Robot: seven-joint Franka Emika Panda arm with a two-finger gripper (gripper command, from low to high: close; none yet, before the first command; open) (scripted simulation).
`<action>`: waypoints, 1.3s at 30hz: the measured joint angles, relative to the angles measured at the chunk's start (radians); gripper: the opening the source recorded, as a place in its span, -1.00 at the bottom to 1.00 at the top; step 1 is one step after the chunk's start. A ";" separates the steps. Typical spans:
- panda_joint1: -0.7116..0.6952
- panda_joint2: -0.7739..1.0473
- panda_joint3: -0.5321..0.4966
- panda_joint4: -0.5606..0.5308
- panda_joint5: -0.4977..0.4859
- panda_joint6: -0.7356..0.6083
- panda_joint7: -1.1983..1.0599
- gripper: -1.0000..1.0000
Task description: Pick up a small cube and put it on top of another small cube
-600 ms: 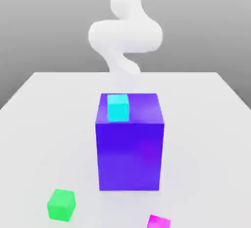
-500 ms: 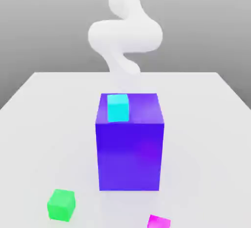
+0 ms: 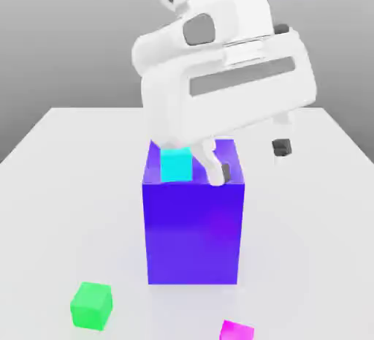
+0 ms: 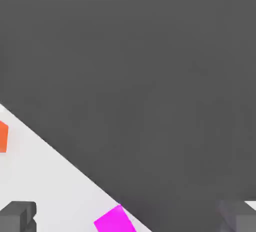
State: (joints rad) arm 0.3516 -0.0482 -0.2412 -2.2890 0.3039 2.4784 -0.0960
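Nearby, table edge; magenta cube.

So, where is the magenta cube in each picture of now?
Exterior view: the magenta cube is at the bottom edge, right of the middle.
Hand view: the cube is on the white table, near the table's edge.
Shared landmark: the white table.

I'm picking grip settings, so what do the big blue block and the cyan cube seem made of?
Large blue block: perhaps smooth plastic, slightly glossy, given soft lighter patches.
Cyan cube: possibly plastic too; flat, even colour without grain leaves it open.
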 joint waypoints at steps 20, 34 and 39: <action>-0.019 0.569 0.074 0.024 -0.074 0.293 -0.398 -1.00; -0.043 0.369 0.008 -0.042 -0.173 0.164 -0.529 -1.00; -0.112 0.321 -0.009 -0.075 -0.203 0.155 -0.736 -1.00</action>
State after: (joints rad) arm 0.2399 0.2730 -0.2504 -2.3640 0.1007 2.6334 -0.8323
